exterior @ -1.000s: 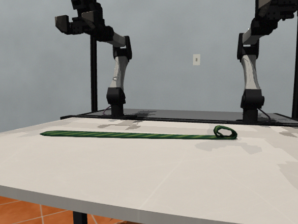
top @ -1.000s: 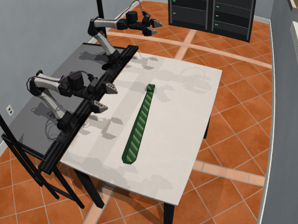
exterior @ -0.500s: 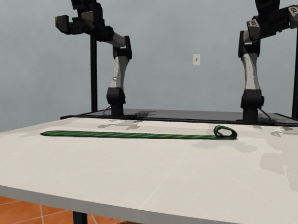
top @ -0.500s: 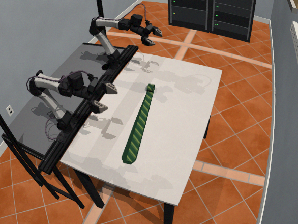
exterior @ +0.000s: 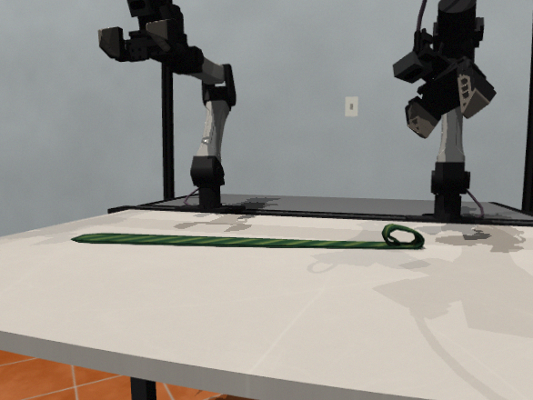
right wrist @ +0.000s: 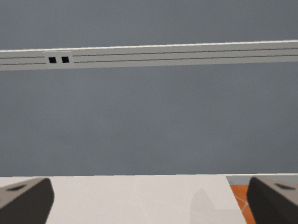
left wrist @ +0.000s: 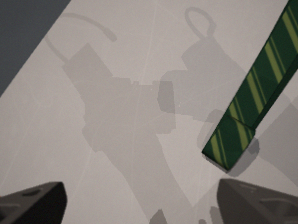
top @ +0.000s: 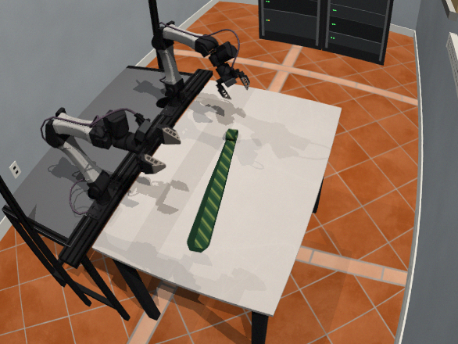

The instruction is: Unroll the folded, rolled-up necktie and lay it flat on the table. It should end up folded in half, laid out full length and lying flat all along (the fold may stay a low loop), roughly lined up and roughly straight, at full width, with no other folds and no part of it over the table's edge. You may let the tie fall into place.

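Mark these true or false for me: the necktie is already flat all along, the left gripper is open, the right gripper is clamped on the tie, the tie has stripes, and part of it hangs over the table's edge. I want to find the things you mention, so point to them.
The necktie (top: 212,191) (exterior: 205,240) (left wrist: 270,70) is flat all along. False: one end is curled up into a loop (top: 232,134) (exterior: 421,237) (left wrist: 230,142).
The left gripper (top: 237,93) (exterior: 446,127) (left wrist: 142,189) is open. True.
The right gripper (top: 172,155) (exterior: 136,42) (right wrist: 149,186) is clamped on the tie. False: it is open, away from it.
The tie has stripes. True.
Part of it hangs over the table's edge. False: it all lies on the table (top: 281,195) (exterior: 182,309) (left wrist: 125,150) (right wrist: 125,200).

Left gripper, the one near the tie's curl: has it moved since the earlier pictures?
Yes. In the exterior view, the left gripper has dropped from above the wall plate to about its height, and sideways toward it.
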